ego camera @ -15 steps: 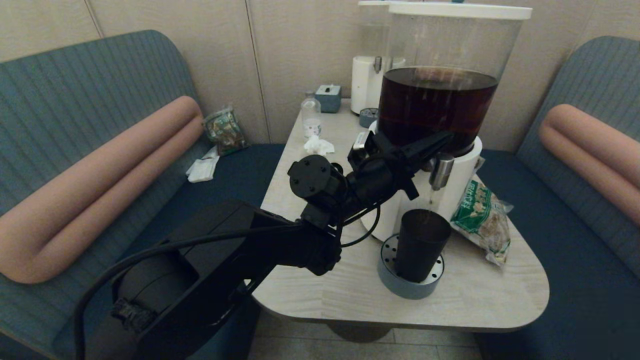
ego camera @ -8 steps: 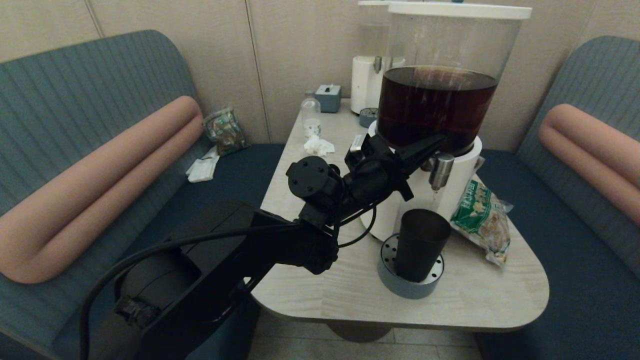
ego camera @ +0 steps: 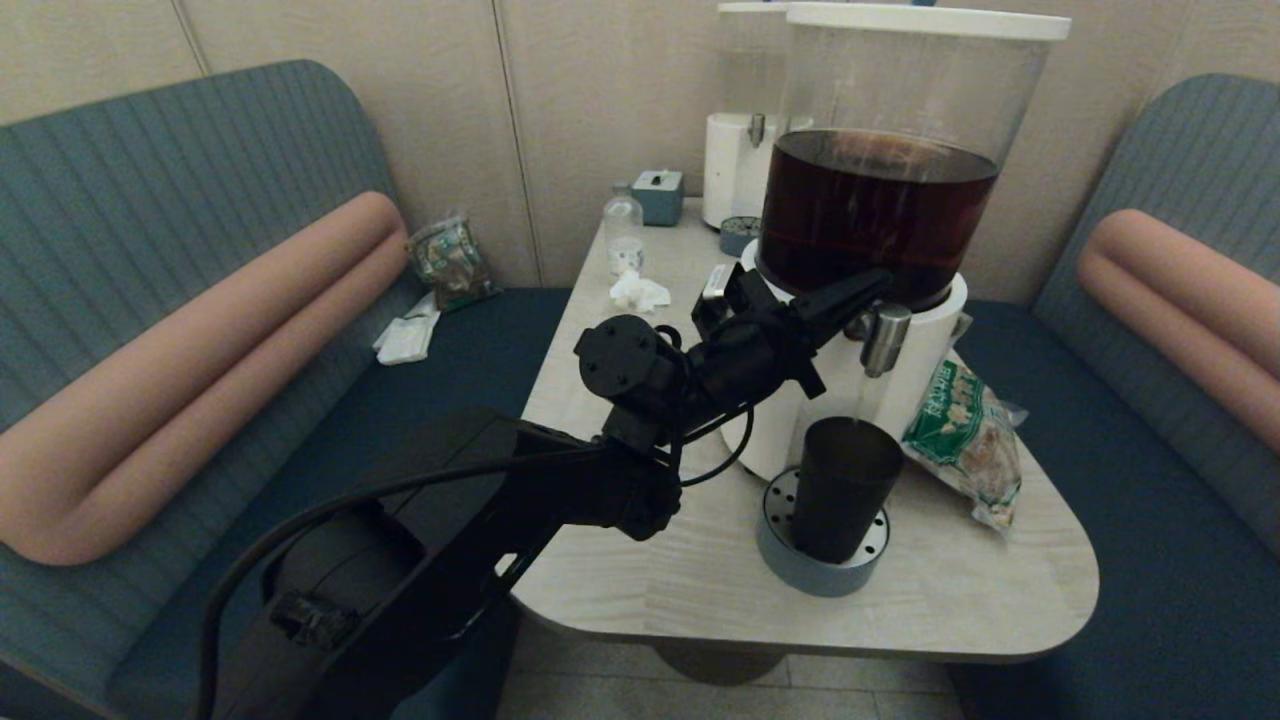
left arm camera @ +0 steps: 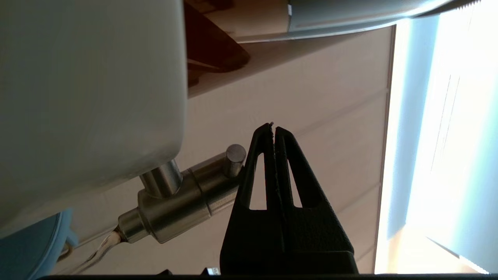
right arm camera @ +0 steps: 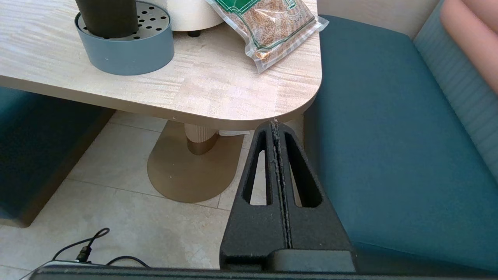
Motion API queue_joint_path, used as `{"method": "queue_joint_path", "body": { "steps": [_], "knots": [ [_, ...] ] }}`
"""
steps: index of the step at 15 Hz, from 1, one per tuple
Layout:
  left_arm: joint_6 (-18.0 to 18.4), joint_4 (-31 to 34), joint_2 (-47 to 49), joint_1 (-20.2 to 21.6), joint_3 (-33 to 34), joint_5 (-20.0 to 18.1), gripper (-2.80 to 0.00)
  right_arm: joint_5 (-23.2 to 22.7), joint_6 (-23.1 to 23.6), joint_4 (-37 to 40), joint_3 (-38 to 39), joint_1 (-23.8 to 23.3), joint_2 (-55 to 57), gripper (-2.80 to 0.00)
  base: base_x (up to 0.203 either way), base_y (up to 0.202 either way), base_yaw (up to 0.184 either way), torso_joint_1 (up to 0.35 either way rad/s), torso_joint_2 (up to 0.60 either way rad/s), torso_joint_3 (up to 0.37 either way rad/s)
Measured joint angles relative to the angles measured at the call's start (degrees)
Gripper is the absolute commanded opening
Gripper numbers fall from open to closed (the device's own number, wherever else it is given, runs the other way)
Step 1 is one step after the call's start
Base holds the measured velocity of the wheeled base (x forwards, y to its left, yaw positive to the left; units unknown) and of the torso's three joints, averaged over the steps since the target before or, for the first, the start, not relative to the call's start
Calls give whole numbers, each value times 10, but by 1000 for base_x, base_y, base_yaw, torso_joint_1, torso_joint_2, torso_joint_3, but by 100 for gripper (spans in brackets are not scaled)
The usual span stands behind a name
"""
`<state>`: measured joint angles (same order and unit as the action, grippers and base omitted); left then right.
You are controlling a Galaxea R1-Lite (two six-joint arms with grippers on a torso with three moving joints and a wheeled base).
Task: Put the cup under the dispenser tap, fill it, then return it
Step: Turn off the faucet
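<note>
Left gripper (ego camera: 872,283), fingers pressed together, tips against dispenser tap (ego camera: 884,340) lever; thin stream falling into cup (ego camera: 846,488) on perforated drip tray (ego camera: 775,545), right below tap. Judgement: hold steady push, release before brim.

Right gripper (right arm camera: 275,126) pinched empty, parked low off table (ego camera: 960,590) near right corner.

Snack bag (ego camera: 966,440) just right of cup; arm cable near tray's left.
</note>
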<state>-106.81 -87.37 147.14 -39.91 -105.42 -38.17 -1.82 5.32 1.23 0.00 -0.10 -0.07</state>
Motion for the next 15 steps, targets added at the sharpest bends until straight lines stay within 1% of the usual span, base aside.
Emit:
{"method": "queue_joint_path", "body": {
  "steps": [3,5,15],
  "knots": [
    [-13,1,22,0,-41,-18,-280,0,0,0,0,0,0,-280,0,0,0,0,0,0],
    [-15,0,32,0,-51,-29,-280,0,0,0,0,0,0,-280,0,0,0,0,0,0],
    [-3,3,34,-1,-51,-29,-280,0,0,0,0,0,0,-280,0,0,0,0,0,0]
  ]
}}
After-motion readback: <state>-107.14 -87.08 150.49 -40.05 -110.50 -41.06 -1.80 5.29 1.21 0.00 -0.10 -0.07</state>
